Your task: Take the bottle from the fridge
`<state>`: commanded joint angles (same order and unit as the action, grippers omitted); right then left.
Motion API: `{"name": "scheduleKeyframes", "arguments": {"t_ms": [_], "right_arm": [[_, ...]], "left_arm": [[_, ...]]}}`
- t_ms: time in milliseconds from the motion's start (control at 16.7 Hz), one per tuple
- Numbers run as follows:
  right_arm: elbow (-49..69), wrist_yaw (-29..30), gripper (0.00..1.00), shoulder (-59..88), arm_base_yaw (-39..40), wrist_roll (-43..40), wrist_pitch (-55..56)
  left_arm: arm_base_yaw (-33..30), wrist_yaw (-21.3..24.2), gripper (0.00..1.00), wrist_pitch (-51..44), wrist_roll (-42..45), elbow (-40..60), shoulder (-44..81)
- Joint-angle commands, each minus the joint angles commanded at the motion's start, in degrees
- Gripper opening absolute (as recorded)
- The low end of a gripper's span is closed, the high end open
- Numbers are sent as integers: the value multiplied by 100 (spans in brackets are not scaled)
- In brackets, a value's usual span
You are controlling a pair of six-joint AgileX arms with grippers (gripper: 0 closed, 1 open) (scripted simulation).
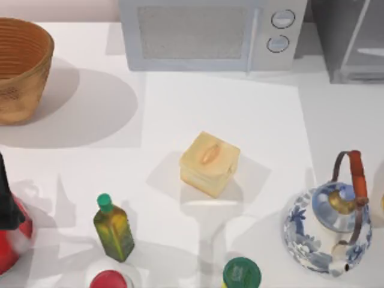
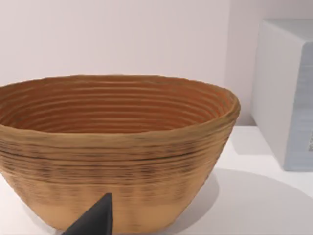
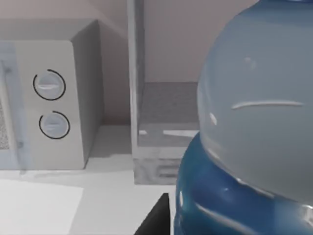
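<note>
Bottle [image 3: 254, 122] close against right wrist camera.

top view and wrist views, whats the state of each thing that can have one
dark grey boxy fridge: door open
light grey microwave with two knobs: door shut
olive-green square bottle: upright, green cap on
blue and white teapot: upright, handle raised
woven brown basket: upright, empty

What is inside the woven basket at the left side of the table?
Nothing can be seen inside the woven basket. In the left wrist view its ribbed inner wall is bare, but the near rim covers the bottom, so a small flat thing there could stay hidden.
</note>
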<state>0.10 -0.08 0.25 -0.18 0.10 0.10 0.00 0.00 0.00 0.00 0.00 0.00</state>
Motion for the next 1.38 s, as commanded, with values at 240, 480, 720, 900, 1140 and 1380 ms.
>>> {"name": "scheduleKeyframes", "arguments": {"t_ms": [240, 480, 720, 900, 1140, 1380], "right_arm": [[419, 511, 0, 577, 440, -52, 326], [1426, 1631, 0, 2063, 1402, -147, 1069], [2764, 2915, 0, 4321, 2531, -238, 1996], [3861, 3754, 0, 6348, 3306, -269, 2698], [5360, 4640, 0, 9150, 4174, -268, 3579], [6824, 5192, 0, 11553, 4805, -208, 4356]], "left_arm": [[0, 0, 100, 0, 0, 0, 0], [0, 0, 100, 0, 0, 0, 0], [0, 0, 100, 0, 0, 0, 0], [0, 0, 100, 0, 0, 0, 0], [0, 0, 100, 0, 0, 0, 0], [0, 0, 100, 0, 0, 0, 0]]}}
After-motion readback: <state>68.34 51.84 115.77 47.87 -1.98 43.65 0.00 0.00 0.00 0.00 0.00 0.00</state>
